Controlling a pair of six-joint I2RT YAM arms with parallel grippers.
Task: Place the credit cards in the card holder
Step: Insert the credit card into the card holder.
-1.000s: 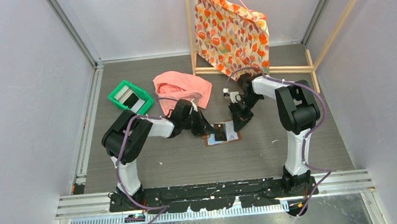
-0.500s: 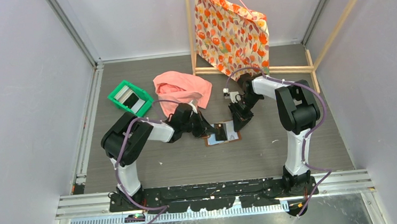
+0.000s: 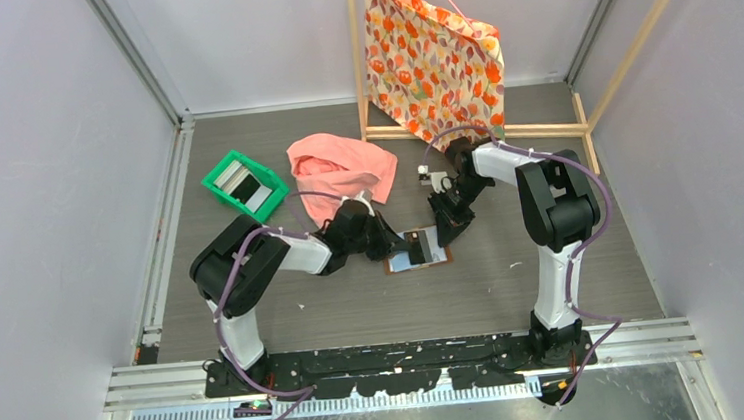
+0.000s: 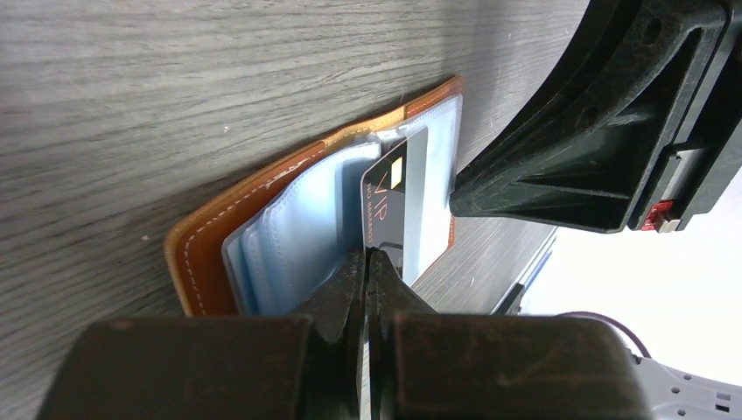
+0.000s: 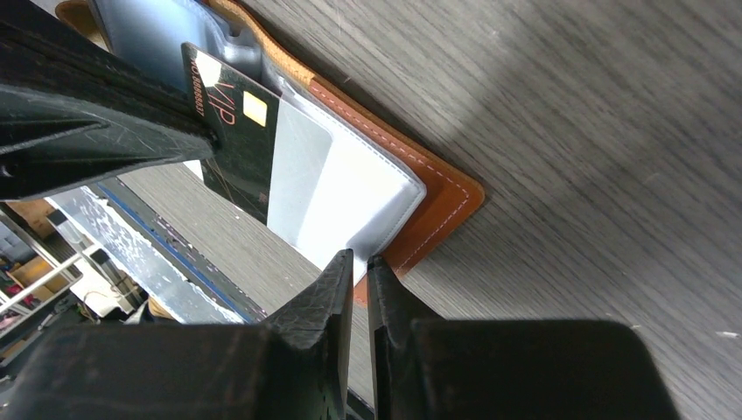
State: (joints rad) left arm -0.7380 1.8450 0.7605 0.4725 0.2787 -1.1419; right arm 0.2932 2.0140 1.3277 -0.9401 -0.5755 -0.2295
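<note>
The card holder point(image 3: 430, 254), a brown leather wallet, lies open on the floor with its pale pockets up; it also shows in the left wrist view point(image 4: 203, 255) and the right wrist view point(image 5: 442, 208). My left gripper point(image 3: 397, 244) point(image 4: 367, 259) is shut on a dark credit card point(image 4: 387, 194) point(image 5: 238, 150) marked VIP, whose far end sits in a clear pocket. My right gripper point(image 3: 447, 228) point(image 5: 359, 262) is closed on the wallet's edge at the far side. More cards point(image 3: 246, 185) lie in the green tray point(image 3: 216, 180).
A pink cloth point(image 3: 342, 165) lies behind the left gripper. A floral cloth point(image 3: 431, 55) hangs on a wooden rack point(image 3: 472, 132) at the back. A small white object point(image 3: 425, 174) sits near the right arm. Walls close both sides.
My left gripper has moved a little to the right with the dark card, bringing it farther over the wallet's pockets. The right gripper has stayed at the wallet's edge.
</note>
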